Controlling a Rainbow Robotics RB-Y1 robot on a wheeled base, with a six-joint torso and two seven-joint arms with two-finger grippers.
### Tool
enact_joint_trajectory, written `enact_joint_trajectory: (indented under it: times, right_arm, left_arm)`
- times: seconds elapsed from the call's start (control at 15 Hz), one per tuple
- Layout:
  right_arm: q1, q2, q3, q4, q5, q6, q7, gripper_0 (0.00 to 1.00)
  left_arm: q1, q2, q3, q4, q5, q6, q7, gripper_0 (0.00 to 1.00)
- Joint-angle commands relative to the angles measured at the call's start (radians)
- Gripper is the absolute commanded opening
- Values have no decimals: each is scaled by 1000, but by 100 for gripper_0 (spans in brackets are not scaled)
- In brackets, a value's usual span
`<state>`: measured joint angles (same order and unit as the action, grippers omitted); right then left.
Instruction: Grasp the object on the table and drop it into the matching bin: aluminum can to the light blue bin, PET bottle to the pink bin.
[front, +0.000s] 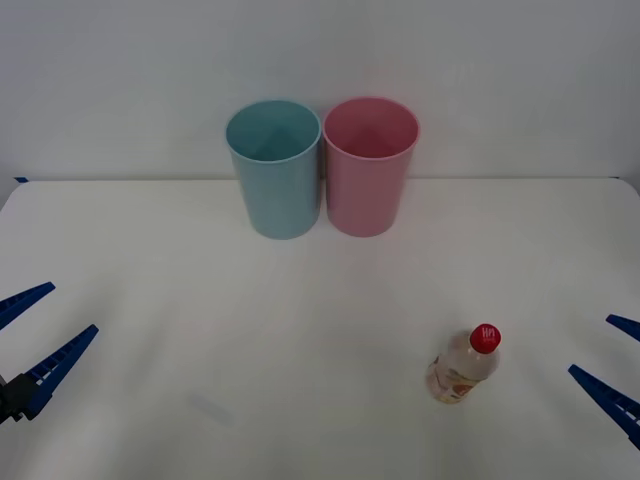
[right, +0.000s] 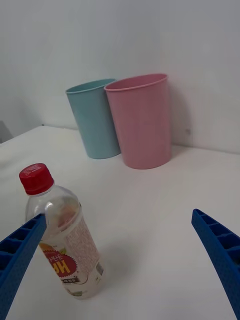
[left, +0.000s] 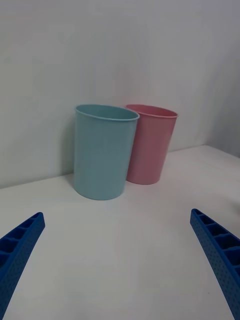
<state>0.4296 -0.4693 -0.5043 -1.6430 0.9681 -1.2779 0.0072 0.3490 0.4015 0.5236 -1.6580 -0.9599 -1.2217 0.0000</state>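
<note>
The PET bottle (front: 465, 366), small and clear with a red cap and a pale orange-and-white label, stands upright on the white table (front: 300, 310) at the front right. My right gripper (front: 613, 362) is open just to its right, apart from it. In the right wrist view the bottle (right: 64, 240) stands close in front of the open right gripper (right: 119, 262), beside one finger. My left gripper (front: 45, 335) is open at the front left, far from the bottle. The light blue bin (front: 273, 170) and the pink bin (front: 369, 168) stand side by side at the back.
Both bins stand upright against the white wall, the pink bin (right: 142, 122) right of the light blue bin (right: 95, 120). The left wrist view shows the light blue bin (left: 102, 152) nearer, the pink bin (left: 152, 145) behind it, and bare tabletop before the left gripper (left: 119, 255).
</note>
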Motion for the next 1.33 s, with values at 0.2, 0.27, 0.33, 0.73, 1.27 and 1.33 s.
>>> enact_joint_trajectory:
  times: [0.2,0.27,0.33,0.73,1.27,1.33]
  right_arm:
    - [52,-17,7,0,-9,-38,31,100]
    - [61,-17,10,0,-8,-41,45,100]
    - [67,-17,13,0,-8,-43,56,100]
    - [123,-17,52,0,-29,-38,235,100]
    - [104,-9,148,108,-57,-37,395,100]
    - [100,-8,168,112,-63,-37,405,100]
  left_arm:
    - [0,0,0,0,0,0,0,100]
    - [0,0,0,0,0,0,0,100]
    - [0,0,0,0,0,0,0,100]
    - [0,0,0,0,0,0,0,100]
    - [0,0,0,0,0,0,0,100]
    - [0,0,0,0,0,0,0,100]
